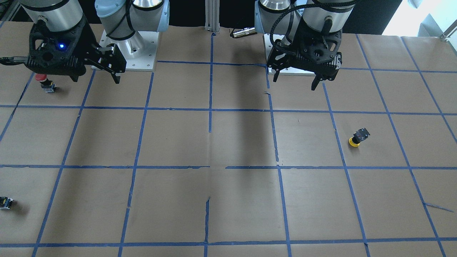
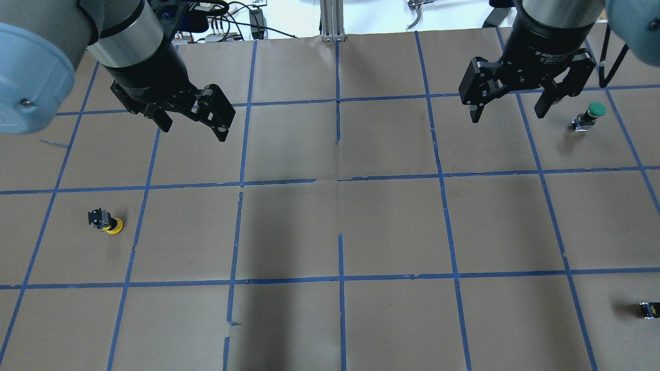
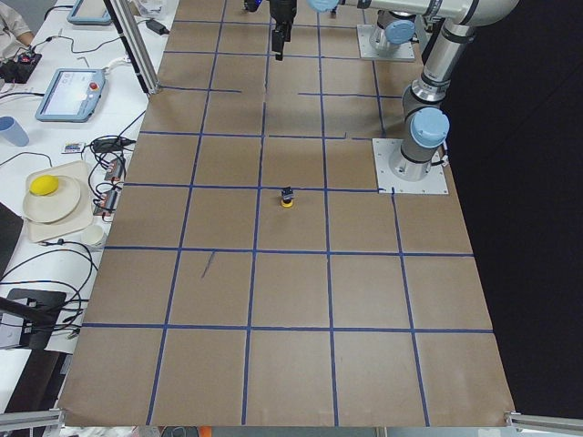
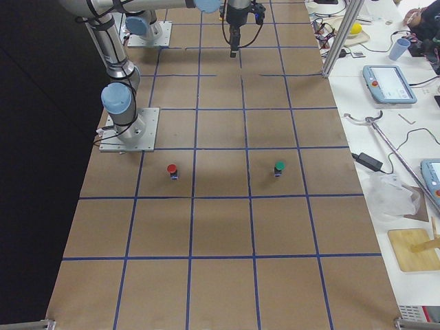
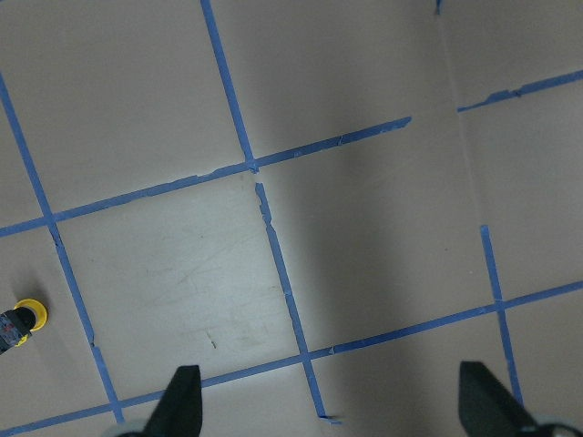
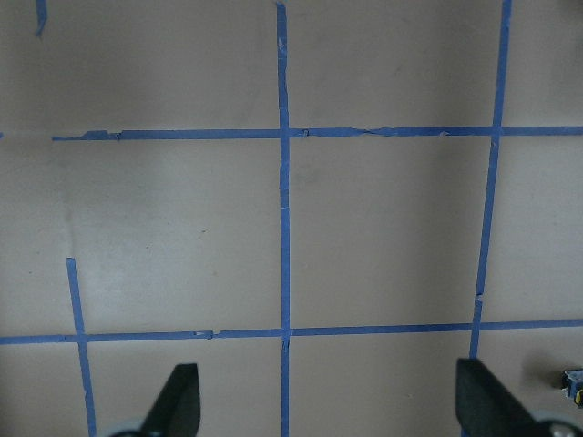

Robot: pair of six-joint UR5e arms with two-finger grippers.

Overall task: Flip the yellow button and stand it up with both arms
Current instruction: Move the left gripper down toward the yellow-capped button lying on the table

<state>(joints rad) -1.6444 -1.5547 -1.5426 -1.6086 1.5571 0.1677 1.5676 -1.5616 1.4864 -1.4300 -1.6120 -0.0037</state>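
The yellow button (image 1: 358, 137) stands upside down on the brown paper, with its yellow cap on the surface and its black body pointing up. It also shows in the overhead view (image 2: 105, 221), the exterior left view (image 3: 287, 197) and at the left edge of the left wrist view (image 5: 20, 323). My left gripper (image 2: 194, 133) is open and empty. It hangs above the table, well to the side of the button, and shows in the front view (image 1: 295, 83). My right gripper (image 2: 507, 116) is open and empty, far across the table.
A green-capped button (image 2: 590, 114) stands just right of my right gripper. A red-capped button (image 1: 44, 81) stands near the right arm's base. Its black body with a yellow spot (image 2: 648, 309) shows at the far right edge of the right wrist view. Blue tape lines grid the paper.
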